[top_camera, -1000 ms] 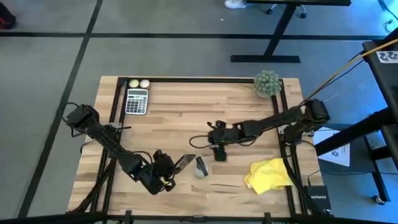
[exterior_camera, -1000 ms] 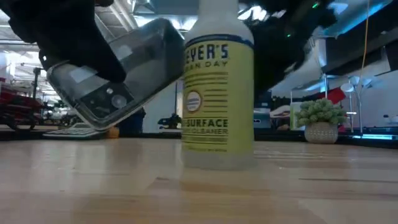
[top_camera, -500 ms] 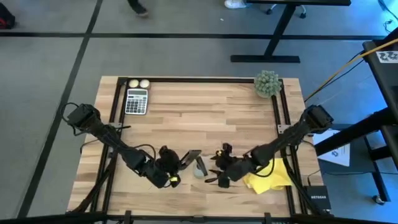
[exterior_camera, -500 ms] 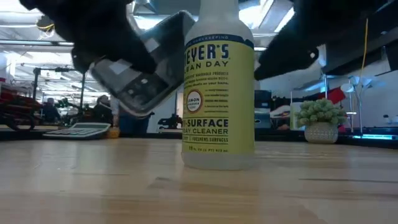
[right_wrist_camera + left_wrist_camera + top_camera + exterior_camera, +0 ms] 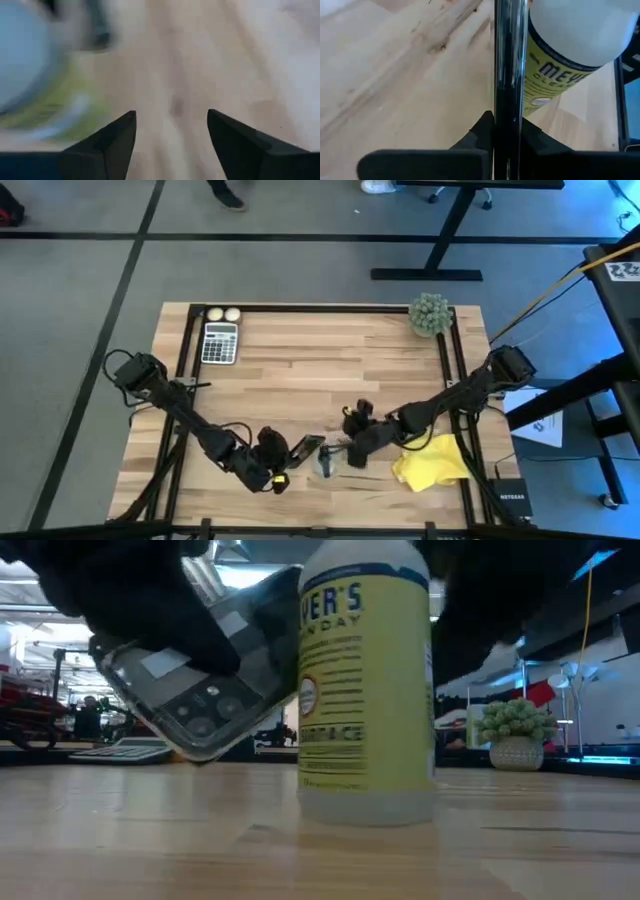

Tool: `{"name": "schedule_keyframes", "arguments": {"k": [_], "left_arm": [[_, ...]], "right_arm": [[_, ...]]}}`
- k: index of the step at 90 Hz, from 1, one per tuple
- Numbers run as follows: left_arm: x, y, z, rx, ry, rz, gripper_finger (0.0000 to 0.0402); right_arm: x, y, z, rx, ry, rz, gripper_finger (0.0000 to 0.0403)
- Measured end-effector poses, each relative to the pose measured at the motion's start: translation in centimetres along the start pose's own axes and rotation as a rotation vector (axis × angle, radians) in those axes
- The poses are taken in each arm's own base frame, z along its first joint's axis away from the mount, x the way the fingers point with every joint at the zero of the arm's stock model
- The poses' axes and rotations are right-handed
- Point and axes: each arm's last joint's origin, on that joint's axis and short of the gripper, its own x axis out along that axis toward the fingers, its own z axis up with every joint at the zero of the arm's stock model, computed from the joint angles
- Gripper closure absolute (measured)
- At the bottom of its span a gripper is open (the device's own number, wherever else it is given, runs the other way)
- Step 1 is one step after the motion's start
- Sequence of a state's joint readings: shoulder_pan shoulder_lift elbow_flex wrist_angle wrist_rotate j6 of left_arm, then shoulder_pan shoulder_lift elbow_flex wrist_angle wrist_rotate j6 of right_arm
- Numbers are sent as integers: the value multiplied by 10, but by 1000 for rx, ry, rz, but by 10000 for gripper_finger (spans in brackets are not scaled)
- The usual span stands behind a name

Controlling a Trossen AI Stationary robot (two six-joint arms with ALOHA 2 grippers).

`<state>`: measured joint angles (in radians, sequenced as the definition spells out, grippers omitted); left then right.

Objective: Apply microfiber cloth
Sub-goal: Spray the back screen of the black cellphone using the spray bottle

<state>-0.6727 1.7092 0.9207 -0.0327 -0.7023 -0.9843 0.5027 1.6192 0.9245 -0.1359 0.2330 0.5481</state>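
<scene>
Low view: the spray bottle (image 5: 365, 690) is cut off at the top edge, the tilted phone (image 5: 205, 675) partly behind it; dark arm masses overhead cannot be told apart. Left wrist view: the phone shows only edge-on, and the bottle's top runs off frame. Right wrist view: everything beyond the right gripper (image 5: 171, 131) is motion-blurred. High view: the bottle's details are too small to tell.

arms: 2, dark/black, jointed segments w/ thin black cables alongside
left arm (image 5: 185, 412): round black base joint
right arm (image 5: 450, 395): same build
right gripper (image 5: 170, 135): 2 black wedge fingers (image 5: 107, 142), tapered tips
</scene>
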Motion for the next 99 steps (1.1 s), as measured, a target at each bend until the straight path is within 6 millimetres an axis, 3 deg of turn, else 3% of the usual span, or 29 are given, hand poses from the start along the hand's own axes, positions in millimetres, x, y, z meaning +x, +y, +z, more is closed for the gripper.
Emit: {"name": "schedule_keyframes", "arguments": {"k": [9, 20, 37, 54, 69, 86, 92, 99], "left_arm": [[-1, 1, 0, -5, -11, 14, 385], [1, 0, 4, -28, -37, 8, 385], [0, -7, 8, -55, -68, -58, 385], [-6, -13, 3, -86, -64, -96, 385], [-8, -14, 0, -72, -61, -93, 385], [-7, -13, 1, -73, -73, -81, 385], [-6, -12, 3, -79, -84, -77, 384], [-4, -12, 6, -92, -97, -75, 384]], "right_arm": [[-7, 26, -9, -2, -15, 115, 175], [-3, 42, -15, 45, -196, -14, 175], [7, 35, -15, 69, -277, -148, 175], [12, 13, -3, 49, -282, -245, 175], [-4, 1, 4, 28, -150, -162, 175], [-27, 41, -8, 19, -82, 170, 175], [-24, 55, -13, 12, -152, 178, 175], [-13, 59, -19, 35, -252, 50, 175]]}}
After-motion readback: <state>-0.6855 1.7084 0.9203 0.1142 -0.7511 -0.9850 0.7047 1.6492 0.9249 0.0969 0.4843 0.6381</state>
